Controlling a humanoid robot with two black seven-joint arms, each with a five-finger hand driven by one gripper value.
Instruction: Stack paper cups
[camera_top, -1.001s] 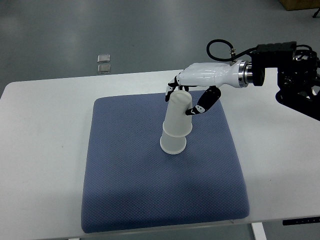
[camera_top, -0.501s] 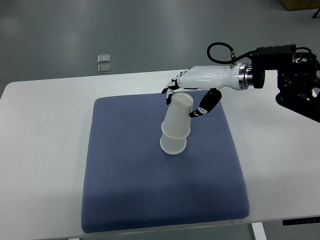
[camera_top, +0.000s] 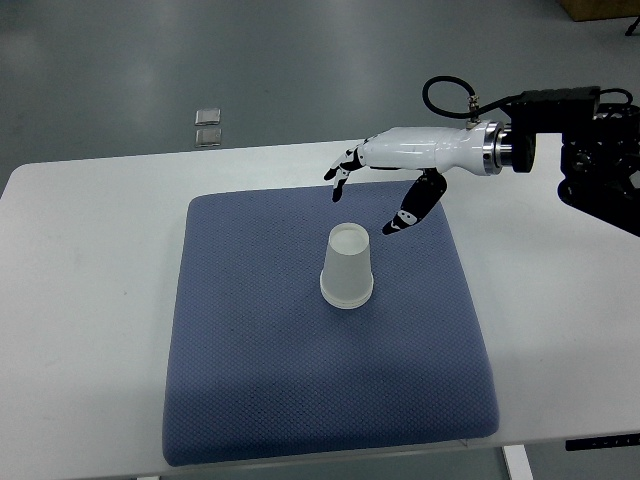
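Observation:
The white paper cups (camera_top: 347, 267) stand upside down as one nested stack in the middle of the blue mat (camera_top: 260, 380). My right hand (camera_top: 365, 195) hovers just beyond the stack, above the mat's far edge, apart from the cups. Its fingers (camera_top: 340, 171) are spread and its thumb (camera_top: 405, 212) hangs down, holding nothing. The right arm reaches in from the right edge. No left arm shows.
The mat lies on a white table (camera_top: 90, 300). Two small square objects (camera_top: 208, 127) rest on the grey floor beyond the table's far edge. The arm's black base (camera_top: 600, 150) sits at the right.
The upper cup has dropped fully down over the lower one. My right hand let go of it, opened and drew back slightly to the right.

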